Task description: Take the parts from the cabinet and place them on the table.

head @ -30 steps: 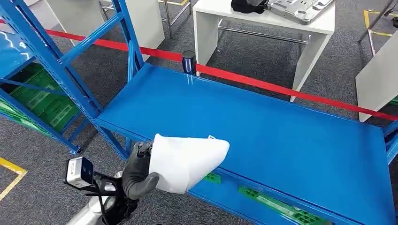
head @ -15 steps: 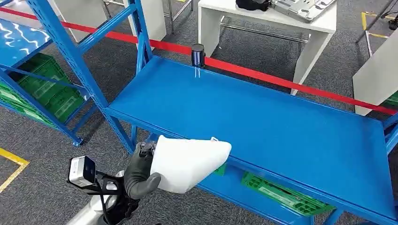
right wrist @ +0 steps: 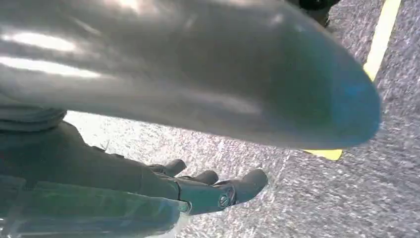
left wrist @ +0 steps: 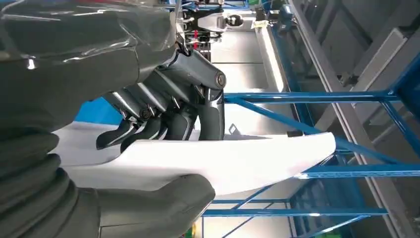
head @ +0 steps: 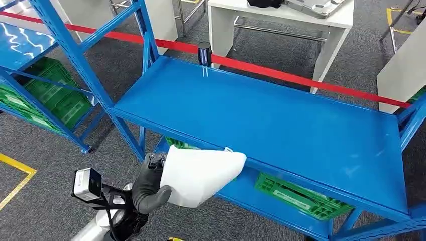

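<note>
So the left hand (head: 150, 186) has a firm grip on the white part (head: 201, 173), carried out ahead of its fingers. Pickup's done, table drop isn't. Right hand (right wrist: 198, 191) hangs over the floor, looks loose and empty, though it's blurry.

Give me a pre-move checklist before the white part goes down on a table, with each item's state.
1. Hold on the white part: ok; the left hand grips it, thumb on one side, fingers on the other.
2. Right hand free: ok; it hangs over the grey floor holding nothing, fingers apart.
3. Part over a table: not ok; it hangs at the front edge of the blue shelf.
4. Path to the white table: not ok; the shelf and the red tape lie between.
5. Free spot on that table: cannot tell; its top is cut off.
</note>
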Available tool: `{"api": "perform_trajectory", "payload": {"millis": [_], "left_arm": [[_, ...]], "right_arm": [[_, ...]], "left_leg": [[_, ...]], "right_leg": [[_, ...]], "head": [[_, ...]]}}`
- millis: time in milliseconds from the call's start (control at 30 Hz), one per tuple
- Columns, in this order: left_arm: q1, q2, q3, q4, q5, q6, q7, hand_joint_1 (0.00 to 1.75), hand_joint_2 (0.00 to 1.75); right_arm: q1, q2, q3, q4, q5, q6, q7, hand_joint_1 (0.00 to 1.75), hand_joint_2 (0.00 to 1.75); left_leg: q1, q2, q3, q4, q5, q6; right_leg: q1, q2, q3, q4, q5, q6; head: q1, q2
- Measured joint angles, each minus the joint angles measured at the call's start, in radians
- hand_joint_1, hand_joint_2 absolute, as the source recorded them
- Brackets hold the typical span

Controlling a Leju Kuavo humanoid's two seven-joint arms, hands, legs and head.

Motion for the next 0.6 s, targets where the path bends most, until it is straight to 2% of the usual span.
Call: {"api": "perform_trajectory", "payload": {"millis": [33, 67, 100, 167, 200, 233, 267, 300, 333, 400, 433, 467, 533, 567, 600], "left_arm": [[-0.001, 0.0, 0.001, 0.0, 0.0, 0.0, -0.002, 1.75, 1.75], [-0.003, 0.0, 0.002, 0.0, 0.0, 0.0, -0.003, 1.75, 1.75], [-0.002, 0.0, 0.003, 0.0, 0.0, 0.0, -0.004, 1.75, 1.75], [-0.006, 0.0, 0.004, 0.001, 0.0, 0.0, -0.008, 1.75, 1.75], [-0.006, 0.0, 0.005, 0.001, 0.0, 0.0, -0.009, 1.75, 1.75], [-0.007, -0.002, 0.004, 0.001, 0.0, 0.0, -0.011, 1.75, 1.75], [-0.009, -0.004, 0.004, 0.002, 0.0, 0.0, -0.012, 1.75, 1.75], [-0.012, -0.008, 0.004, 0.003, 0.0, 0.0, -0.014, 1.75, 1.75], [-0.011, -0.009, 0.004, 0.003, 0.0, 0.0, -0.014, 1.75, 1.75], [-0.007, -0.012, 0.003, 0.006, 0.001, 0.0, -0.013, 1.75, 1.75], [-0.002, -0.018, 0.005, 0.006, 0.005, 0.005, -0.011, 1.75, 1.75], [0.005, -0.023, 0.005, 0.006, 0.004, 0.013, -0.007, 1.75, 1.75], [0.015, -0.033, 0.002, 0.003, -0.003, 0.023, 0.001, 1.75, 1.75], [0.017, -0.037, 0.0, 0.0, -0.003, 0.024, 0.002, 1.75, 1.75], [0.018, -0.038, 0.0, -0.003, -0.003, 0.028, 0.003, 1.75, 1.75]], "right_arm": [[0.0, 0.001, 0.0, 0.0, 0.0, 0.0, 0.0, 0.0, 0.0], [-0.001, 0.003, 0.0, -0.001, 0.0, 0.0, 0.0, 0.0, 0.0], [-0.002, 0.011, 0.0, -0.003, 0.0, -0.001, 0.0, 0.0, 0.0], [-0.005, 0.008, 0.0, -0.003, 0.0, -0.002, 0.002, 0.0, 0.0], [-0.007, 0.011, 0.0, -0.003, 0.0, -0.003, 0.003, 0.0, 0.0], [-0.007, 0.011, 0.0, -0.003, 0.0, -0.003, 0.003, 0.0, 0.0], [-0.007, 0.011, 0.0, -0.003, 0.001, -0.004, 0.003, 0.0, 0.0], [-0.009, 0.011, 0.0, -0.003, 0.002, -0.004, 0.003, 0.0, 0.0], [-0.011, 0.011, 0.0, -0.003, 0.002, -0.004, 0.004, 0.0, 0.0], [-0.012, 0.009, 0.0, -0.003, 0.003, -0.004, 0.008, 0.0, 0.0], [-0.012, 0.009, 0.0, -0.003, 0.003, -0.004, 0.009, 0.0, 0.0], [-0.012, 0.008, 0.0, -0.002, 0.004, -0.004, 0.01, 0.0, 0.0], [-0.014, 0.005, 0.0, -0.002, 0.004, -0.004, 0.011, 0.0, 0.0], [-0.017, 0.004, 0.0, -0.002, 0.004, -0.004, 0.011, 0.0, 0.0], [-0.019, 0.007, 0.001, -0.002, 0.004, -0.004, 0.011, 0.0, 0.0]], "left_leg": [[-0.004, -0.001, 0.07, -0.105, 0.029, 0.012], [-0.01, -0.001, 0.115, -0.182, 0.017, 0.028], [-0.014, 0.003, 0.119, -0.184, 0.023, 0.03], [-0.024, 0.002, 0.113, -0.189, 0.03, 0.038], [-0.027, 0.003, 0.111, -0.195, 0.038, 0.047], [-0.015, 0.006, 0.117, -0.223, 0.061, 0.055], [-0.015, 0.009, 0.116, -0.234, 0.074, 0.055], [-0.015, 0.009, 0.105, -0.236, 0.086, 0.067], [-0.016, 0.01, 0.093, -0.236, 0.094, 0.063], [-0.019, 0.01, 0.07, -0.232, 0.109, 0.063], [-0.019, 0.01, 0.058, -0.229, 0.115, 0.061], [-0.018, 0.01, 0.048, -0.225, 0.12, 0.059], [-0.015, 0.01, 0.025, -0.204, 0.126, 0.053], [-0.016, 0.011, 0.013, -0.186, 0.125, 0.051], [-0.024, 0.011, 0.002, -0.177, 0.126, 0.043]], "right_leg": [[0.002, 0.001, -0.003, 0.0, 0.006, 0.003], [-0.001, 0.001, -0.004, 0.0, 0.01, 0.004], [0.002, 0.0, -0.007, -0.005, 0.018, 0.015], [-0.009, -0.003, -0.008, -0.006, 0.027, 0.025], [-0.007, -0.003, -0.007, -0.012, 0.034, 0.034], [-0.001, -0.003, -0.011, -0.011, 0.037, 0.036], [-0.002, -0.003, -0.026, 0.006, 0.021, 0.034], [-0.002, -0.003, -0.053, 0.062, -0.026, 0.023], [-0.003, -0.003, -0.082, 0.14, -0.069, 0.018], [-0.003, -0.003, -0.126, 0.273, -0.128, 0.018], [-0.004, -0.003, -0.12, 0.285, -0.131, 0.026], [-0.005, -0.003, -0.088, 0.249, -0.122, 0.034], [-0.01, -0.004, 0.03, 0.069, -0.074, 0.056], [-0.013, -0.004, 0.073, -0.011, -0.073, 0.057], [-0.005, 0.0, 0.06, 0.002, -0.067, 0.047]], "head": [[0.0, 0.0], [0.0, 0.0], [0.004, 0.0], [-0.004, 0.0], [-0.004, 0.0], [-0.004, 0.0], [-0.002, 0.0], [0.0, 0.0], [0.001, 0.0], [0.0, 0.0], [0.0, 0.0], [0.0, 0.0], [0.0, 0.0], [0.001, 0.0], [0.002, 0.0]]}}
